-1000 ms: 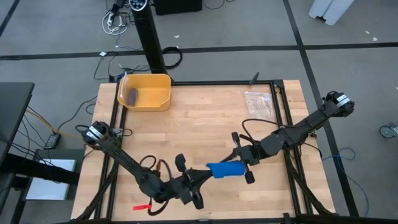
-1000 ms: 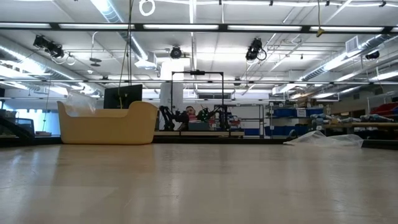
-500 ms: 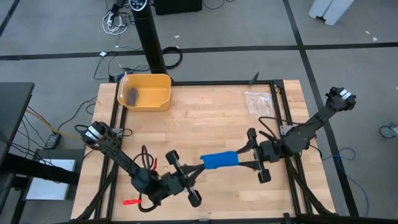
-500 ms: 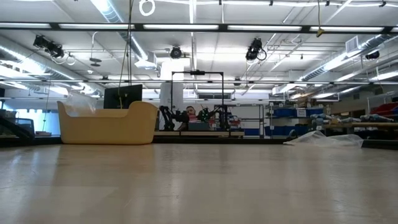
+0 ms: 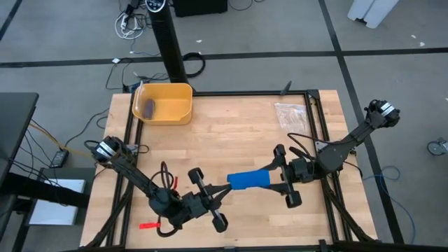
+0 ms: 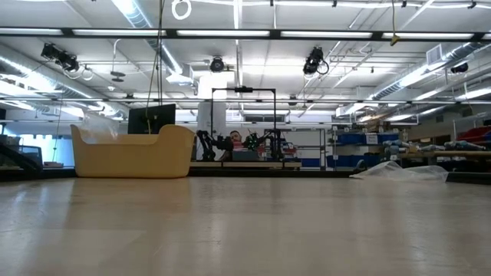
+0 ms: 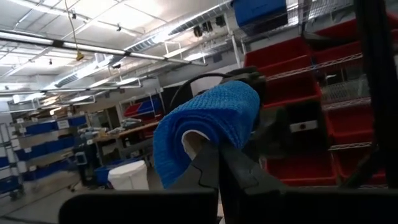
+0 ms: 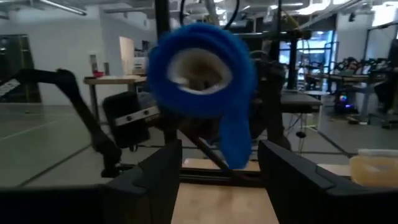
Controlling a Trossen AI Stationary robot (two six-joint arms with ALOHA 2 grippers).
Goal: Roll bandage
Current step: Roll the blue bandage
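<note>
the bandage [image 5: 250, 180]: bright blue fabric rolled into a short cylinder, held lengthwise between the two arms above the middle of the desk's near edge. in the right wrist view the roll [image 8: 202, 67] shows end-on, hollow at its core, with a loose blue tail hanging off its lower side. in the left wrist view it [image 7: 208, 127] shows as a knit-textured roll with a pale inner layer at the open end.

left gripper [image 5: 225, 189]: claw together, clamped on the roll's end that faces the desk's left edge; its dark fingers [image 7: 214, 168] meet at the roll's base. the arm runs in from the left edge.

right gripper [image 5: 271, 176]: claw apart, standing at the roll's other end, the fingers [image 8: 165, 168] spread either side of the roll and not touching it in the right wrist view. the arm runs in from the right edge.

desk [image 5: 231, 133]: pale wood-block top in a black frame.

yellow bin [image 5: 164, 103]: at the far left corner, a dull purple-grey small cylinder [image 5: 149, 107] lying inside it; the bin [image 6: 132, 152] also shows in the low view.

clear crinkly packet [image 5: 290, 115]: flat on the desk near the far right corner, well apart from the roll.
</note>
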